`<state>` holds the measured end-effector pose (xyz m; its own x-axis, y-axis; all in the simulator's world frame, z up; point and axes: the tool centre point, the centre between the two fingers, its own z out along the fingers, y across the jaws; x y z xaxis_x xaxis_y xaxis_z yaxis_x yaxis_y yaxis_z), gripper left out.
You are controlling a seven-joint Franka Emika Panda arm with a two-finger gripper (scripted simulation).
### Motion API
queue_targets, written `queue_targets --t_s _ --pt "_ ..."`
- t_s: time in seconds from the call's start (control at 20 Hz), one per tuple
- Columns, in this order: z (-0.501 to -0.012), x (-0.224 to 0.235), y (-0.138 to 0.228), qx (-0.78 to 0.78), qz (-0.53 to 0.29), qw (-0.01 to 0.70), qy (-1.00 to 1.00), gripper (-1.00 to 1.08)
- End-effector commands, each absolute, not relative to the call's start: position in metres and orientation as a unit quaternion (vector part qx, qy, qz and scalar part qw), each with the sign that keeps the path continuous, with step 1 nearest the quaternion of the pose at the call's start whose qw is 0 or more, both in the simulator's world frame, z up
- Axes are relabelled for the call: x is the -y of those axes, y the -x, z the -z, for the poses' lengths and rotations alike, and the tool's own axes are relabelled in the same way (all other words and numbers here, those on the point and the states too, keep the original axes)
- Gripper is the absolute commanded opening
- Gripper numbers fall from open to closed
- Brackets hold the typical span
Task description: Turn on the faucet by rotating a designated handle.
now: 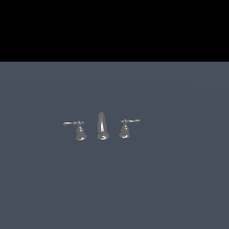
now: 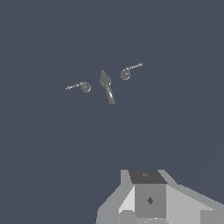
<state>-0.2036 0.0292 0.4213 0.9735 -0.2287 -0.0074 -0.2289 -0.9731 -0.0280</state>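
The chrome faucet stands on the grey-blue floor. Its tall tapered spout [image 1: 102, 126] is in the middle. The handle [image 1: 125, 129], bell-shaped with a thin lever pointing to the exterior view's right, stands beside it. A mirror-image handle [image 1: 79, 130] points left. In the wrist view I see the spout [image 2: 107, 86], the handle [image 2: 127, 72] and the other handle [image 2: 83, 86] from above, far off. Only part of my gripper [image 2: 148, 199] shows at the picture's edge, well apart from the faucet. I cannot tell how its fingers stand. The arm is out of the exterior view.
The flat grey-blue floor [image 1: 179, 179] spreads all round the faucet. A black band fills the upper part of the exterior view.
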Motion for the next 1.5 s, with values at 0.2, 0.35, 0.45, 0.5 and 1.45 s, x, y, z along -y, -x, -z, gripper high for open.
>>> queue_targets --t_s 0.2,0.35,0.45,0.5,1.45 --pt "-0.374 -0.036 0.168 -0.199 -0.002 0.014 0.98 -1.0" --pt "-0.352 -0.036 0.152 -0.237 -0.002 0.013 0.971 -1.0" --pt "-0.338 -0.036 0.14 -0.262 -0.002 0.013 0.965 -1.0" --pt "-0.331 -0.036 0.135 -0.275 -0.002 0.013 0.961 -1.0" --pt "-0.2 -0.003 0.038 -0.491 -0.001 0.008 0.871 -1.0"
